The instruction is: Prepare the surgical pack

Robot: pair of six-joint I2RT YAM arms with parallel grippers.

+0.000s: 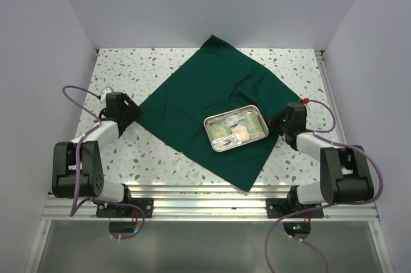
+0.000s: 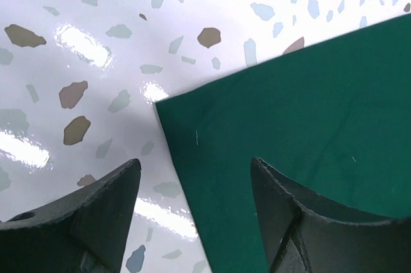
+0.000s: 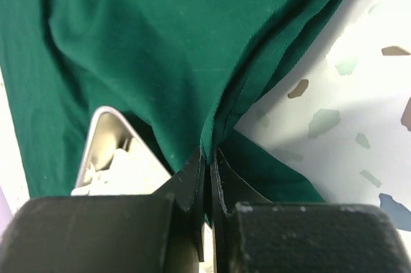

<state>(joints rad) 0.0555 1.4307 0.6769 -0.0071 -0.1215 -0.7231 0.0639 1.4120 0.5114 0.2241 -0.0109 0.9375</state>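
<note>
Pinches a bunched fold on the lower right edge of the dark green cloth [image 3: 160, 48] in the right gripper [image 3: 209, 164], pressed tight together with fabric rising out of the grip. Hovers with the left gripper [image 2: 194, 165] spread wide over the cloth's left corner, half above fabric, half above bare bench [image 2: 96, 61], and apparently not touching either.

Probably still straightening the cloth under the tray.

- Lift the right edge only a little, then ease it low and outward, away from the steel tray [image 1: 231, 112], set on the cloth right of centre with clear pouches [image 1: 236, 128] inside.
- Avoid dragging, for fear of sliding or tipping the tray.
- Lower the left gripper squarely onto its corner and close on a single layer before pulling.
- Draw both sides evenly, leaving no slack bunched beside the tray.
</note>
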